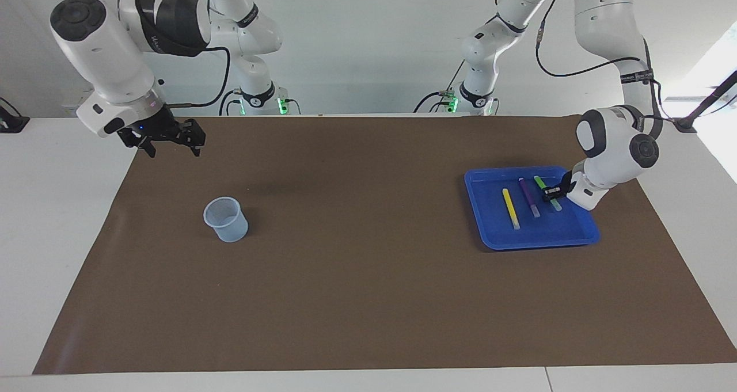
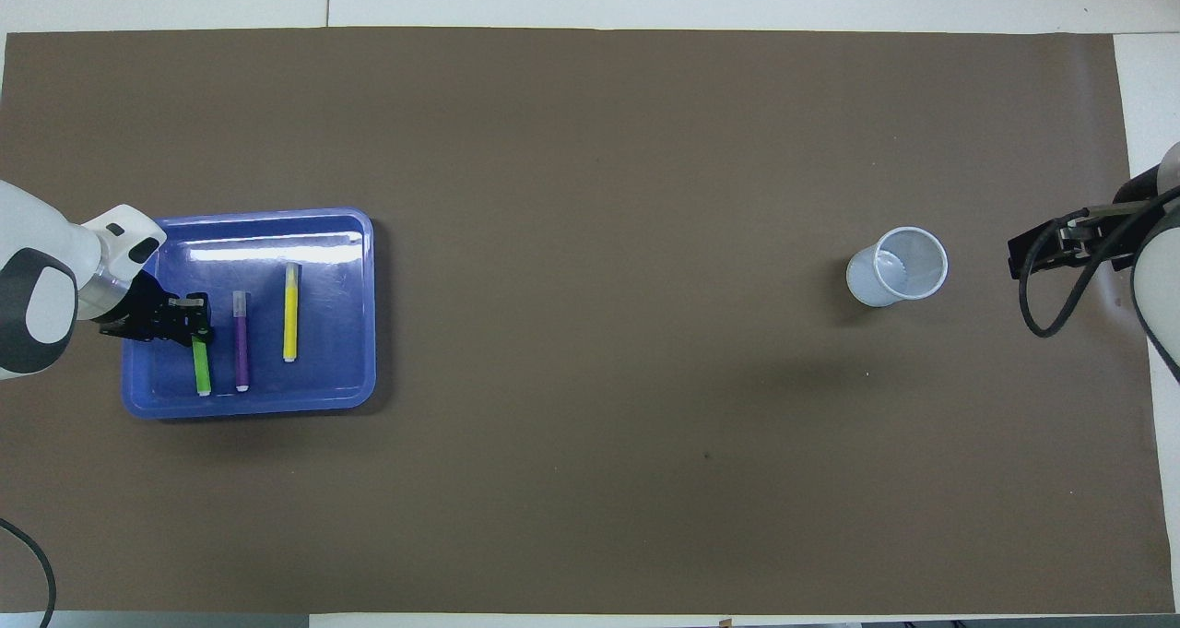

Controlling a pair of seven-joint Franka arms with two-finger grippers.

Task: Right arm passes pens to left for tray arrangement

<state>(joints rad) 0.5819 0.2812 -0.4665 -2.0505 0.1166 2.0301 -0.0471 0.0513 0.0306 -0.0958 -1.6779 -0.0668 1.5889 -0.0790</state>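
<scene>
Three pens lie side by side in the blue tray [image 1: 535,239] [image 2: 343,333] toward the left arm's end of the table: yellow [image 1: 510,208] [image 2: 290,313], purple [image 1: 530,197] [image 2: 241,342] and green [image 1: 539,181] [image 2: 201,368]. My left gripper [image 1: 551,193] [image 2: 194,319] is down in the tray at the green pen, which rests on the tray floor; it covers part of that pen. My right gripper [image 1: 173,141] [image 2: 1025,254] hangs open and holds nothing, over the mat's edge at the right arm's end, where that arm waits.
A small translucent pale-blue cup [image 1: 225,219] [image 2: 896,266] stands upright on the brown mat [image 1: 368,265] toward the right arm's end. My two white arms with green-lit bases [image 1: 262,101] stand at the robots' edge of the table.
</scene>
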